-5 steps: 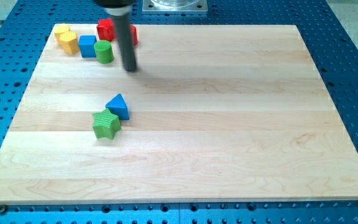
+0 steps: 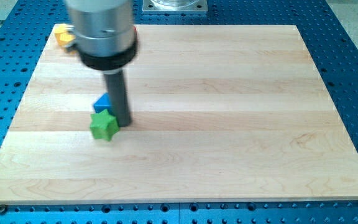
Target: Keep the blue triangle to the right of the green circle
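Though half hidden, blue triangle (image 2: 102, 102) behind my tip (image 2: 124, 122)

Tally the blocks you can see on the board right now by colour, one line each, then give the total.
Green: 1, the green star
Blue: 1, the blue triangle, partly behind my tip
Yellow: 2, two yellow blocks, partly hidden by the arm
Total: at least 4 visible; the arm may hide others.

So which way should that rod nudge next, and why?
Probably a short push toward the view's top. My tip sits at the right edge of the blue triangle, just right of the green star; the green circle is hidden behind the arm.
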